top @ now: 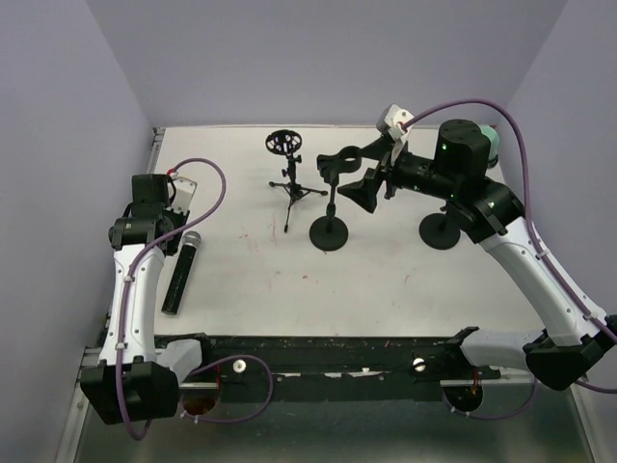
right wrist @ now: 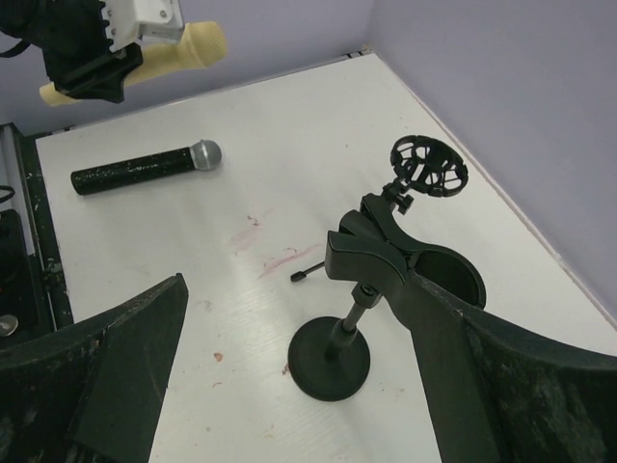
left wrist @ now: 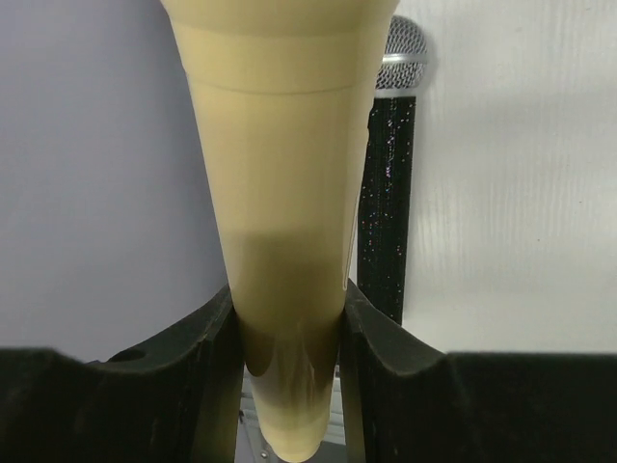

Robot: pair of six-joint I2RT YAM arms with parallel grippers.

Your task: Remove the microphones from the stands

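My left gripper is shut on the narrow end of a cream microphone and holds it above the table's left side; both also show in the right wrist view, the gripper and the microphone. A black microphone with a silver head lies flat on the table below it. The black round-base stand is upright mid-table and its clip is empty. My right gripper is open, just right of the clip and apart from it.
A small black tripod with a ring-shaped shock mount stands behind the stand. A second round black base sits under my right arm. Purple walls close the table on three sides. Faint red stains mark the white tabletop.
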